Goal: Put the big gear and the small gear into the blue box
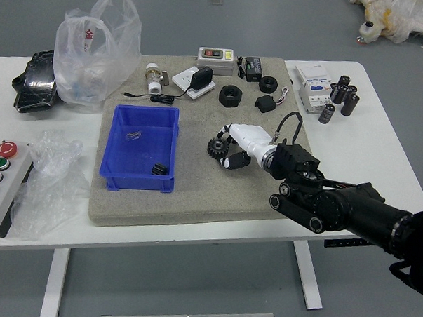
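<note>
On the grey mat [188, 199], the blue box [134, 184] waits, and beside it here's the right hand [264, 151], fingers closed on the dark gear [217, 147]! Looks stiff, fairly light, maybe slick; opposite toothed edges are the place to pinch. Left arm's out of shot, fingers mask the gear's right side, lift-off's unclear, and that small dark piece [160, 169] in the box? Ribbed, like a small gear.
</note>
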{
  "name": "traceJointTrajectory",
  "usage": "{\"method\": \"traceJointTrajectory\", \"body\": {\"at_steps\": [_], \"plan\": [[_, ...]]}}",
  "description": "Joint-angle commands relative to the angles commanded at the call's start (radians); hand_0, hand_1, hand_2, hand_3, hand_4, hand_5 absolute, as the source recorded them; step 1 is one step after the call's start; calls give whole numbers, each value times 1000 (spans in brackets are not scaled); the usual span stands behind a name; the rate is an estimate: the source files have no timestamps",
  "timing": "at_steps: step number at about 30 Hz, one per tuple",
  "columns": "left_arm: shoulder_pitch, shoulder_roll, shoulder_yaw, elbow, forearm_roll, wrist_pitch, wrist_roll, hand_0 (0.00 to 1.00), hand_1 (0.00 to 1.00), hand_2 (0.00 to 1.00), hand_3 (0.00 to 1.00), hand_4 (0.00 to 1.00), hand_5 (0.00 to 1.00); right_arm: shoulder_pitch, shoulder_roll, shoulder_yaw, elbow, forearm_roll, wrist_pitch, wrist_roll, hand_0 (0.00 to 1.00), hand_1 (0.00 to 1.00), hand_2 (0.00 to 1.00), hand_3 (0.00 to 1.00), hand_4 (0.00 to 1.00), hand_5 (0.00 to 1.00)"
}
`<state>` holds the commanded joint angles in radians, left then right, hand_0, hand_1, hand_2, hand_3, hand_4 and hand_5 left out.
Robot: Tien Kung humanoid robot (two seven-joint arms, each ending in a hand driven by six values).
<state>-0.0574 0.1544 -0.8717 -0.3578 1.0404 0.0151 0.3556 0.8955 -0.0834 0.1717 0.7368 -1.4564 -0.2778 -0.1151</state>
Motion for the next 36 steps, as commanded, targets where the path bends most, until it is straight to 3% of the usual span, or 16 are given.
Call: {"method": "traceJointTrajectory", "body": {"at_steps": [7,15,23,24,25,30,31,36], "plan": [[2,-2,-3,0,2,1,2,696,641,629,801,714,422,-10,-23,68,43,-34,-11,2,682,574,420,523,392,2],[3,-3,-2,0,3,0,2,695,641,629,800,714,425,-10,-50,168,188,-145,-19,-9,681,571,420,519,394,2],[1,-3,-8,-2,7,-1,7,695,641,628,800,713,425,16,-39,140,339,-230,-12,-23,679,572,428,521,402,2],[1,-3,-9,-3,8,-1,8,695,641,628,800,713,425,19,-40,133,352,-238,-10,-24,679,572,428,521,402,2],[0,-2,-10,-3,8,-1,9,695,641,627,800,711,423,23,-40,126,365,-247,-7,-25,687,584,509,528,440,2],[-1,-2,-13,-4,11,-2,13,695,641,627,800,711,423,36,-34,106,389,-269,7,-30,687,584,509,528,440,2],[-2,-2,-13,-4,11,-3,13,695,641,627,800,710,424,36,-33,104,388,-269,9,-30,710,671,642,655,234,134],[-3,-2,-14,-4,13,-3,13,695,641,627,800,710,424,37,-27,94,380,-263,26,-33,710,671,642,655,234,134]]}}
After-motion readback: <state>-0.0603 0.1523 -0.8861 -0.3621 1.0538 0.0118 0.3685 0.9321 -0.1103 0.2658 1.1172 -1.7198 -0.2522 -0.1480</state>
